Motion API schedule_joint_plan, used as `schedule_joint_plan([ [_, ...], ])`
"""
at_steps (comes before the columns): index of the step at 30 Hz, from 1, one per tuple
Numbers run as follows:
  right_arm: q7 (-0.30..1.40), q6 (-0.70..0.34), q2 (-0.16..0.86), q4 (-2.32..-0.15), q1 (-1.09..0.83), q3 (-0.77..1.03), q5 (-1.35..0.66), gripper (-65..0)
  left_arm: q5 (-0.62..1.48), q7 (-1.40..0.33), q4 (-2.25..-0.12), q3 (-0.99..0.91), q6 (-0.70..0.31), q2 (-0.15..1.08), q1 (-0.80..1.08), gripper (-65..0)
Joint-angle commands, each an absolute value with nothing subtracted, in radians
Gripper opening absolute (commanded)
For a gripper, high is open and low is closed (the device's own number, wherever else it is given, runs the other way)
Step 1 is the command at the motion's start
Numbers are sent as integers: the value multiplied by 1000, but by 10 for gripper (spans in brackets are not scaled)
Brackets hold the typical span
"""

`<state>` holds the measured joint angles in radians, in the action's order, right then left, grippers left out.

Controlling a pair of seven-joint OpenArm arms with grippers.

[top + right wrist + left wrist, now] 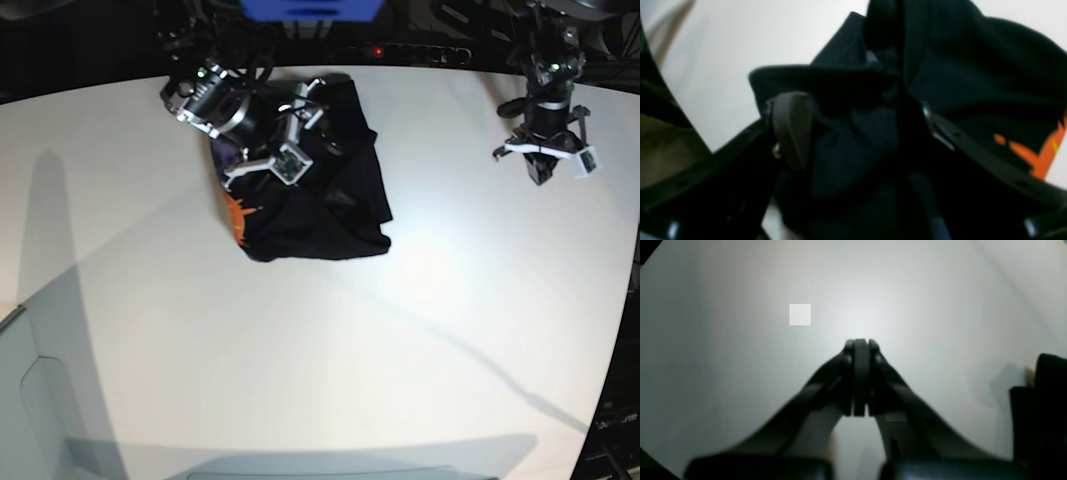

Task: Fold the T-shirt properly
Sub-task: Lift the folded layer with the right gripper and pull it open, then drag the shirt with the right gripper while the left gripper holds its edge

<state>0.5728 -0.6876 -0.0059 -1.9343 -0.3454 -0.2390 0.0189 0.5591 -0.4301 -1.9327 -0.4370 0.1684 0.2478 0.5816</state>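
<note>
The black T-shirt (320, 200) lies bunched on the white table (400, 330) at the back left, with an orange print (238, 215) at its left edge. My right gripper (305, 135) hangs over the shirt's upper part. In the right wrist view its jaws stand wide apart (857, 123) with a bunch of black fabric (846, 146) below them, and the orange print (1037, 156) shows at the right. My left gripper (543, 170) hangs above bare table at the back right, far from the shirt. In the left wrist view it is shut and empty (860, 341).
A dark shape (1043, 406) sits at the right edge of the left wrist view. The table's far edge (420, 62) runs just behind both arms, with dark equipment beyond. A grey surface (30, 400) shows at the front left.
</note>
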Motion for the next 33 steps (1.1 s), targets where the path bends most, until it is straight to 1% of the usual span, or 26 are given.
schedule_joint_plan([
  [1,547,-698,-15,-1933,-335,-259,1,-235,558,-404,-1951,-443,166,257,582,-650],
  [7,549,-698,-15,-1836,-262,-332,1,-235,558,-404,-1951,-446,166,257,582,-650],
  [11,547,-698,-7,-1804,-274,-403,1,-237,558,-403,-1951,-446,166,257,601,-650],
  [16,545,-698,45,-1811,-292,-550,1,-238,556,-403,-1951,-447,166,257,602,-650],
  [20,545,-698,102,-1844,-289,-625,1,-238,556,-406,-1963,-486,166,255,604,-650],
  [23,545,-698,120,-1886,-292,-619,2,-238,556,-406,-1971,-496,166,255,604,-650],
  [26,547,-698,119,-1936,-309,-545,2,-238,558,-407,-1991,-484,166,251,605,-650],
  [30,547,-698,93,-1980,-323,-438,2,-236,558,-407,-2005,-443,165,211,621,-642],
  [33,547,-698,87,-1983,-323,-367,2,-236,558,-407,-2005,-386,165,199,624,-573],
])
